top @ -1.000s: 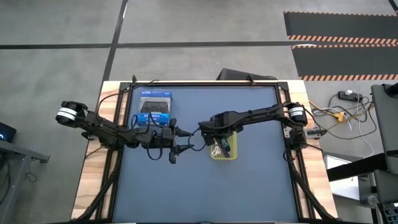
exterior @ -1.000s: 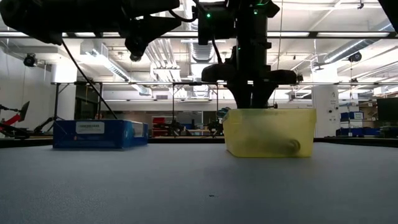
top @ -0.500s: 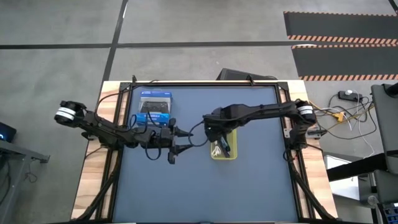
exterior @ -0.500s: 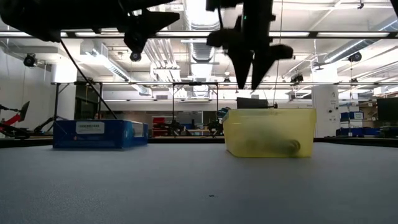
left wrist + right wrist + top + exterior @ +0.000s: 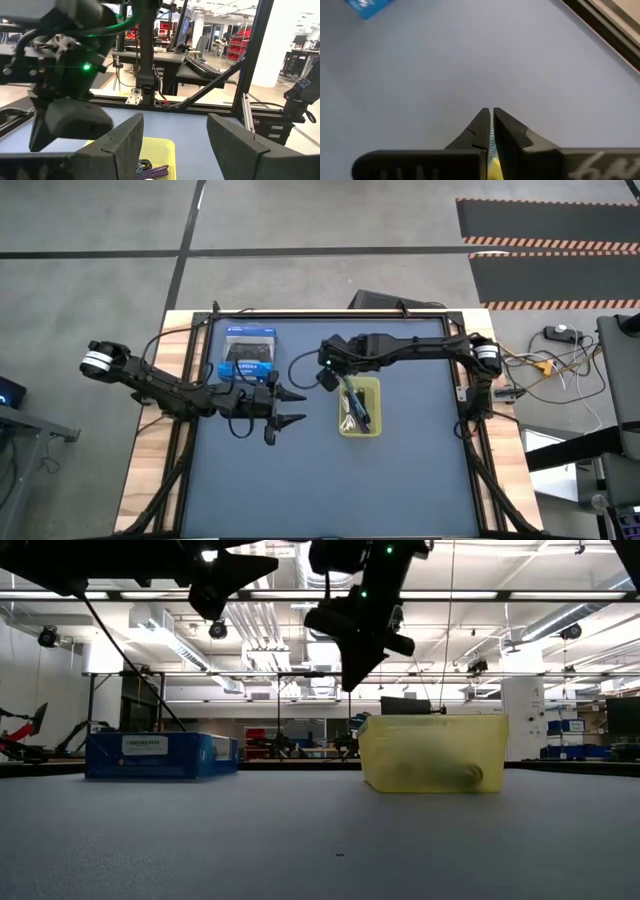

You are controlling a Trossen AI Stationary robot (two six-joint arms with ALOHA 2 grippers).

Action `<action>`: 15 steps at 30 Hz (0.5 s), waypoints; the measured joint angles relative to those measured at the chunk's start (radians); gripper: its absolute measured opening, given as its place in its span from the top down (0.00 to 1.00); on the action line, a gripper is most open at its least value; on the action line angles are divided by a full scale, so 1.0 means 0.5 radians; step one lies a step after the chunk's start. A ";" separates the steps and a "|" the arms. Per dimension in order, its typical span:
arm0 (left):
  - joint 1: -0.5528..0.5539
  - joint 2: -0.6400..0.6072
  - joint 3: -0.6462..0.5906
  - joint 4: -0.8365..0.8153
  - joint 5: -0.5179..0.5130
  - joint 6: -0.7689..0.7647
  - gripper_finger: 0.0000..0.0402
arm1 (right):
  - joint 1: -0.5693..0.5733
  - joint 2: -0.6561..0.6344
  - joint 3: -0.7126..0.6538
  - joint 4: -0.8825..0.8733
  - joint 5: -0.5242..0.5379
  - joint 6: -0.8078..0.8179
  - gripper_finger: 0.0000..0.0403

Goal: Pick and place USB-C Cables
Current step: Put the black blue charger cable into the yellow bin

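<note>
The USB-C cables (image 5: 356,406) lie bundled inside a translucent yellow bin (image 5: 374,427) at mid-table; dark and teal cords show from above, and a purple one (image 5: 156,172) shows in the left wrist view. My right gripper (image 5: 328,383) hangs shut and empty above the table just beyond the bin's far-left corner, pointing down (image 5: 347,683). My left gripper (image 5: 297,408) hovers open to the left of the bin, level and facing it (image 5: 175,120). In the right wrist view bare table and a corner of the blue box lie past the shut fingers (image 5: 490,111), with a bit of the yellow bin showing between them.
A blue box (image 5: 248,353) printed with a game controller lies flat near the table's far-left part (image 5: 160,755). The bin's wall (image 5: 430,752) stands at mid-table. The grey mat is bare toward the near edge and the right side.
My right gripper has risen out of the yellow bin, swung toward the table's far-left and tipped aslant; its fingers, still apart half a second ago, have shut on nothing. The cables have stayed in the bin.
</note>
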 joint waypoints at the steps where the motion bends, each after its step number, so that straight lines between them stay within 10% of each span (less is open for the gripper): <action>1: 0.000 -0.001 0.000 -0.001 0.000 0.000 0.49 | -0.016 0.008 0.000 -0.005 0.001 -0.013 0.97; 15: 0.002 -0.005 0.000 -0.033 -0.002 0.001 0.49 | -0.057 0.171 -0.026 -0.117 -0.003 -0.095 0.98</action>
